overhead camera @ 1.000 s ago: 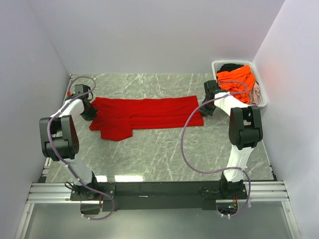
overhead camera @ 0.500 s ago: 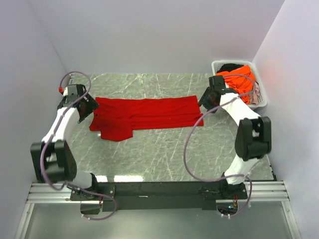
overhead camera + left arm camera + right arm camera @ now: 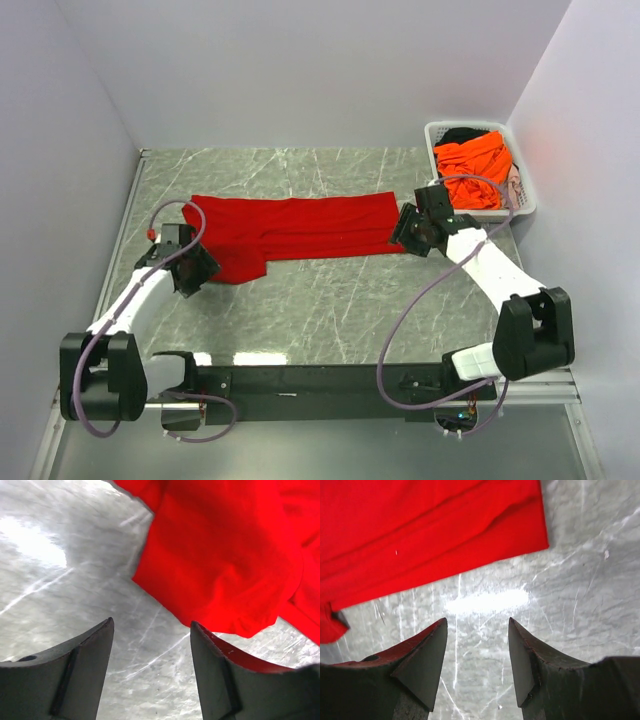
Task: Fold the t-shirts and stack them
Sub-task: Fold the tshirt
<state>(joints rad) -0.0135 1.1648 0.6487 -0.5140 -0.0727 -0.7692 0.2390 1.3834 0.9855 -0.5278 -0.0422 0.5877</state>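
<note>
A bright red t-shirt [image 3: 295, 225] lies folded into a long strip across the far middle of the marble table, one sleeve hanging toward the near left [image 3: 240, 264]. My left gripper [image 3: 193, 272] hovers open just off that sleeve's near-left corner; in the left wrist view the red t-shirt [image 3: 225, 560] fills the upper right and only bare table shows between the fingers [image 3: 87, 665]. My right gripper [image 3: 408, 232] stands open at the strip's right end, and the right wrist view shows the red t-shirt's hem [image 3: 430, 540] beyond the empty gap. An orange t-shirt [image 3: 478, 170] lies heaped in the basket.
The white slotted basket [image 3: 527, 197] stands at the far right corner against the wall, with dark and pale cloth under the orange one. Pale walls close in the table on the left, back and right. The arm bases sit on a black rail at the near edge.
Both grippers have opened and let go of the red t-shirt's ends. The left gripper has moved nearer and slightly right; the right gripper has moved slightly nearer. The shirt lies still.
</note>
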